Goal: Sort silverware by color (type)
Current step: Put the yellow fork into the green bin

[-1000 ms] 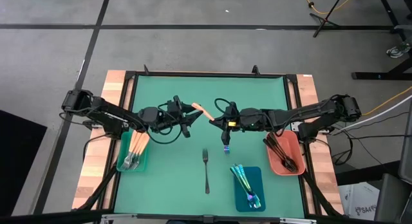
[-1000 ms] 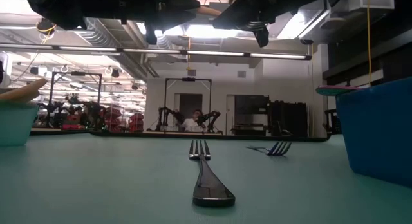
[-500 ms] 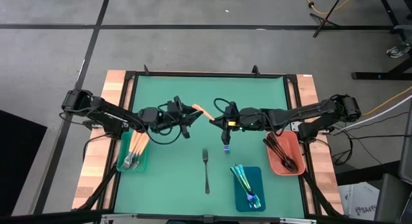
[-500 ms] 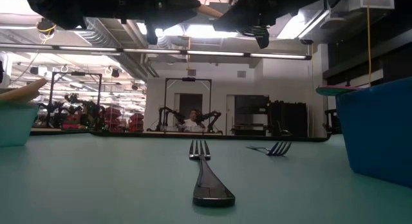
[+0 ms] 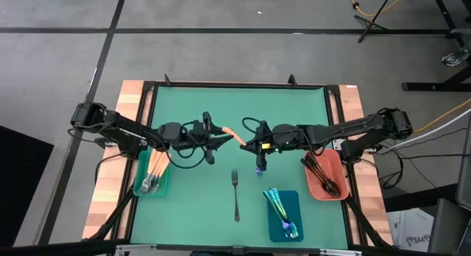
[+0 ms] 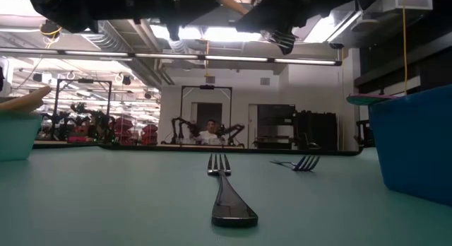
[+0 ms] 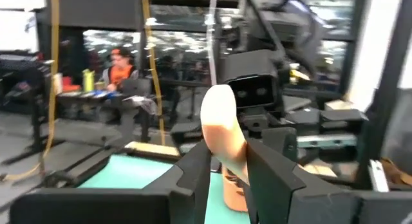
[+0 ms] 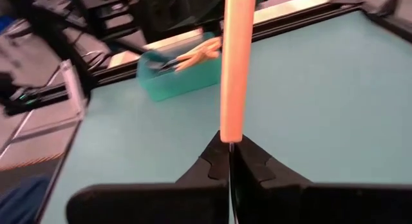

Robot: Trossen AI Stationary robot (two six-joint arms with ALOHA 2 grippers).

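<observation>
while both arms meet above the middle of the green bench [image 5: 191, 204], we see an orange-handled utensil [image 5: 230, 133] held in the air between them, its long axis running across the bench from one arm to the other. the left fingers [image 5: 216, 140] are closed partway around its orange handle end, which points toward the left arm. the right fingers [image 5: 252, 144] are fully shut on the thin metal end. a dark fork [image 5: 235, 194] lies on the bench below, tines pointing away from the near edge.
</observation>
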